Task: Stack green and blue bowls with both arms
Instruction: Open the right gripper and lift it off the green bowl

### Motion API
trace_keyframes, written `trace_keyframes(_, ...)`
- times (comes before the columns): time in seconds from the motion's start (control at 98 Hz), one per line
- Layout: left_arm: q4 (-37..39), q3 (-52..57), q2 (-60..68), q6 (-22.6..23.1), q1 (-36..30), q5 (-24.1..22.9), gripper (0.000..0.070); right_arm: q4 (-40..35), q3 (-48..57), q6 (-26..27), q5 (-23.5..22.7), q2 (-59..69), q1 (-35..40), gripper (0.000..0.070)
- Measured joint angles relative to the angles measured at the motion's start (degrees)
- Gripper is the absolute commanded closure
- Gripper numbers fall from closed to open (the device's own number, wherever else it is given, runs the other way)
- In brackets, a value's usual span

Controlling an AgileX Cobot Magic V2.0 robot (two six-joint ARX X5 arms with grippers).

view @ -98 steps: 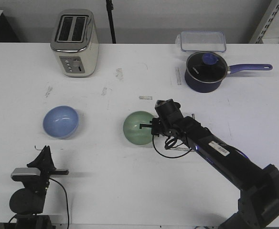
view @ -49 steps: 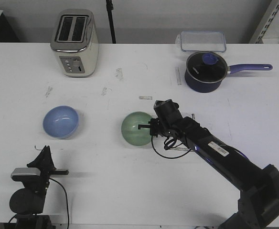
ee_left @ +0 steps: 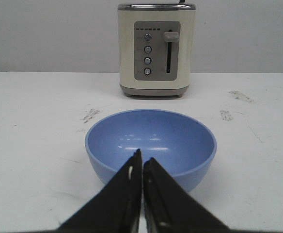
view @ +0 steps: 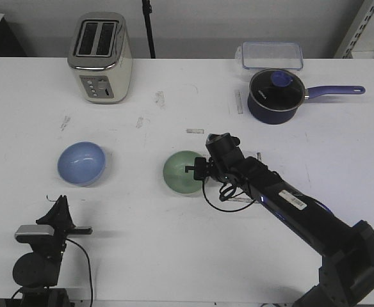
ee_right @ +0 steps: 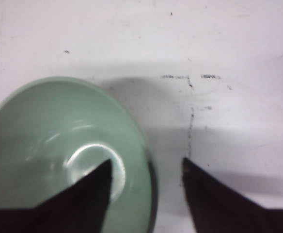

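Our right hand [view: 195, 169] is spread wide across the rim of the green bowl [view: 182, 173], one finger [ee_right: 81, 196] down inside the bowl and the other outside it over the bench [view: 174, 256]. We can't tell from here whether either finger touches the rim. The green bowl is pale mint, smooth and glossy, with a bright ring of light at its bottom, and it sits near the middle of the bench. Our left hand [ee_left: 141, 167] is pressed together, its two tips meeting with nothing between them, low at the near left edge. Just beyond it is the blue bowl [view: 81, 163], a light periwinkle with soft glints inside, upright on the left side, well apart from the green one. Farther back stands the toaster [view: 100, 57], and to the far right a saucepan [view: 275, 96] and a clear container [view: 271, 55].
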Motion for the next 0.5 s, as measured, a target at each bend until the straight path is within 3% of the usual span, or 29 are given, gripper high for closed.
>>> trace_keyframes(0.286, 0.0, 0.0, 0.0, 0.0, 0.0, -0.02, 0.0697, 0.07, 0.0, -2.29, 4.55, -4.94, 0.22, 0.0274)
trace_keyframes(0.378, 0.0, 0.0, 0.0, 0.0, 0.0, 0.0, 0.0697, 1.01, 0.0, -6.21, 5.35, -7.74, 0.13, 0.0285)
trace_keyframes(0.5, 0.0, 0.0, 0.0, 0.0, 0.0, -0.02, 0.0697, 5.53, -2.19, -15.23, 5.92, -12.04, -1.27, 0.0307)
